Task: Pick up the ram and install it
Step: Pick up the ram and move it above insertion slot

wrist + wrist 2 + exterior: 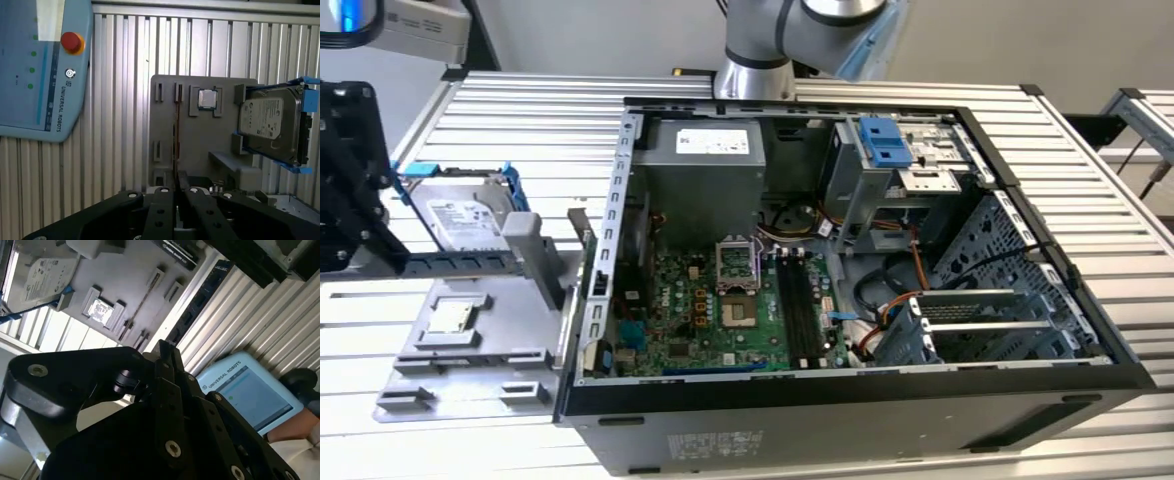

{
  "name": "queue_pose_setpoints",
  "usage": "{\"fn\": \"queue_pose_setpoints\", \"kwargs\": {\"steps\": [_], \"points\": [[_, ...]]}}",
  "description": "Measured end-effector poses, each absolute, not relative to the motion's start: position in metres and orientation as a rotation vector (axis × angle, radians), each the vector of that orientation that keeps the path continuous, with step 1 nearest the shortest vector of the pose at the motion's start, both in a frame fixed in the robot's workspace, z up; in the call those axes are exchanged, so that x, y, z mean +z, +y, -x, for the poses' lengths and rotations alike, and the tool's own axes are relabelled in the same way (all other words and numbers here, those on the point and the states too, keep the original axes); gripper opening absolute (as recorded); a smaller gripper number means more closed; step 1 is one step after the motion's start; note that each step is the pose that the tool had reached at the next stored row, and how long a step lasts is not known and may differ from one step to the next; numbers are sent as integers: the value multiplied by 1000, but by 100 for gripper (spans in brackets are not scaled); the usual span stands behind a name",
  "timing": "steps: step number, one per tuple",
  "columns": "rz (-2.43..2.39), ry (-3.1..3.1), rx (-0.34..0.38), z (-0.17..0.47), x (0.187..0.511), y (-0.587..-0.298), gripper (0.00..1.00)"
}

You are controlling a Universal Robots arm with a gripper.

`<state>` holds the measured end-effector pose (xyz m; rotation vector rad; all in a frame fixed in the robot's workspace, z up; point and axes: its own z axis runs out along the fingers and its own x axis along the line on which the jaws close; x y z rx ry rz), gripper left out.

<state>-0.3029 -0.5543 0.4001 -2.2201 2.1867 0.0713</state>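
So the ram [176, 130] isn't installed yet. It's held in the hand above the gray holder plate [220, 140], and in the first wrist view you see it edge-on as a thin dark line. On the same plate, a CPU chip [207, 99] sits in its own pocket. Past that, the silver hard drive [267, 125] leans in its blue frame.

The hand [176, 179] has its two black fingers [162, 210] pulled almost together, closed on the ram, which sticks out from between the fingertips. In the first wrist view the fingertips line up with the near end of the ram.

In the exterior view the holder plate lies on the slatted aluminium counter [520, 110], at about 9 o'clock from the open PC case [854, 405] and right up against its side. Inside the case, the green motherboard [700, 310] lies flat. Its long black memory slots [801, 310] are at roughly 3 o'clock from the CPU socket [736, 290].

There's also a light blue teach pendant [35, 75] with a red button [71, 42] lying on the counter near the plate.
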Motion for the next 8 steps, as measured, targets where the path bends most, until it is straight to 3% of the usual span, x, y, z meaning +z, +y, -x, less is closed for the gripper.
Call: {"fn": "queue_pose_setpoints", "kwargs": {"steps": [8], "points": [[2227,2176,67,271,400,-554,0]]}}
